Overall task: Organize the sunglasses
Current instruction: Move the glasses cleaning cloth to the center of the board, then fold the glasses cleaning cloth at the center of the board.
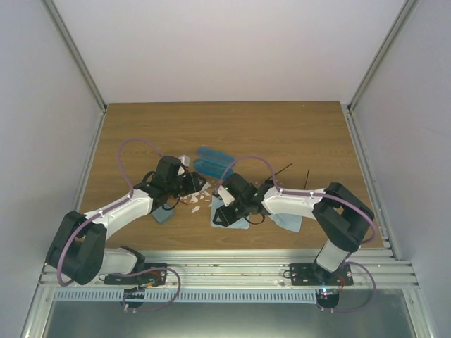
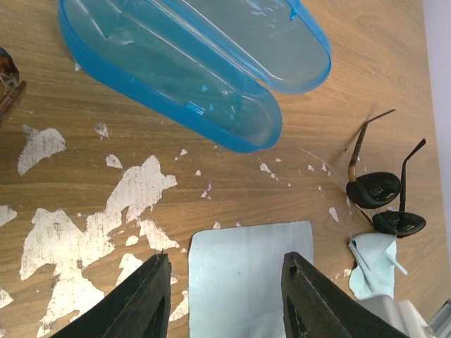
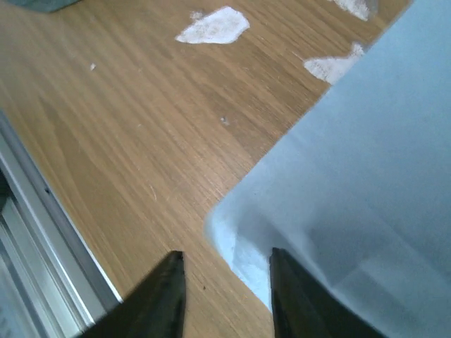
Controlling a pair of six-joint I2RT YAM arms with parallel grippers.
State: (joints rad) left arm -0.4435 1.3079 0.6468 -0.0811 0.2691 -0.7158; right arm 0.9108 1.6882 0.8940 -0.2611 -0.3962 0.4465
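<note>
The black round-lens sunglasses (image 2: 384, 201) lie folded open on the wood at the right of the left wrist view. Only a sliver of the reddish-brown sunglasses (image 2: 5, 70) shows at that view's left edge. My left gripper (image 2: 227, 257) is open and empty, its fingers straddling a flat grey-blue cloth (image 2: 246, 274) from above. In the top view it (image 1: 194, 184) sits just below the blue case. My right gripper (image 3: 225, 255) is open a little, low over the table, with the corner of a grey-blue cloth (image 3: 352, 176) between its fingertips and nothing gripped.
An open bright blue oval case (image 2: 197, 63) lies empty beyond the left gripper. A light blue cloth (image 2: 373, 260) is crumpled beside the black pair. White chipped patches (image 2: 63, 232) mark the wood. The metal front rail (image 3: 42, 232) runs close to the right gripper.
</note>
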